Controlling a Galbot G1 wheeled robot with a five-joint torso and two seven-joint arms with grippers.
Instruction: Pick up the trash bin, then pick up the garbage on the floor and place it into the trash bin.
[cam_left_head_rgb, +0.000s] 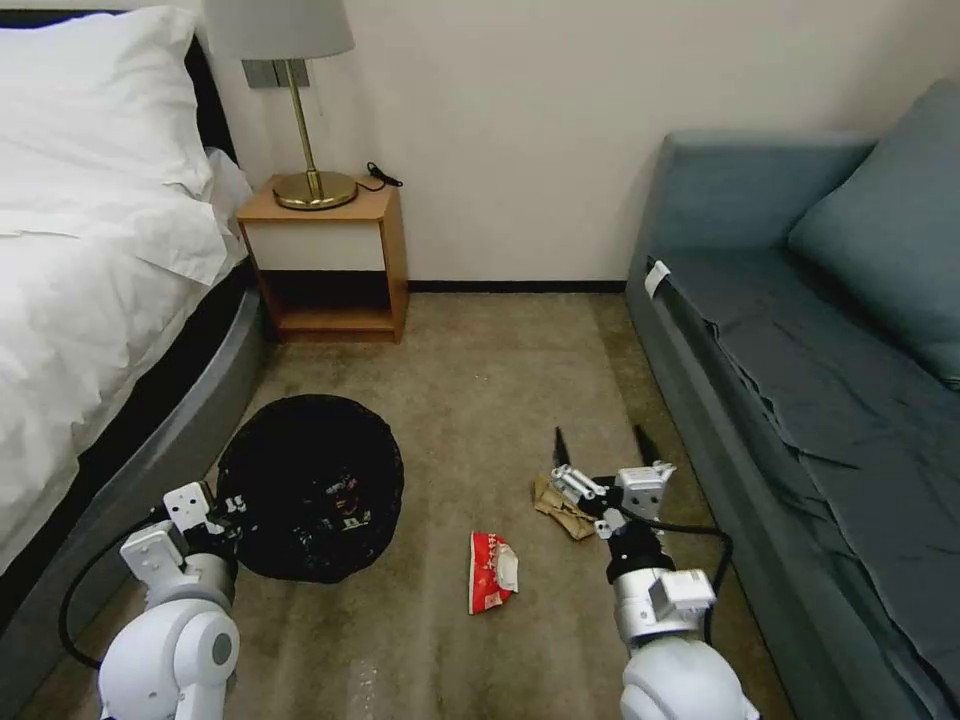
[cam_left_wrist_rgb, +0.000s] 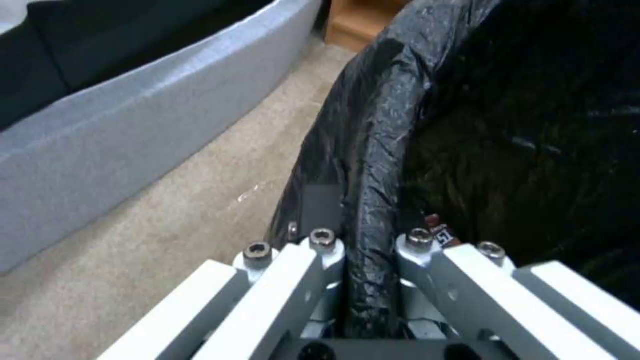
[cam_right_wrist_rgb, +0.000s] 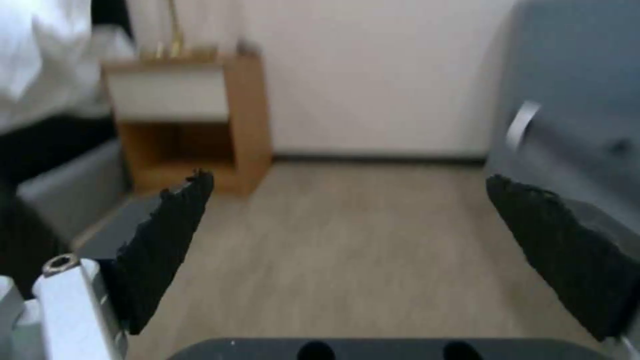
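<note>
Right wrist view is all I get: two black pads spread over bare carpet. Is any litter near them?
Observer: Yes. In the head view, crumpled tan paper lies on the carpet beside the open right gripper, on its left.
Operator: Anything else on the floor?
Observer: A red-white snack packet, left of the paper, toward the trash bin.
Operator: Who holds the bin?
Observer: The left gripper, clamped on its liner-covered rim, beside the bed.
</note>
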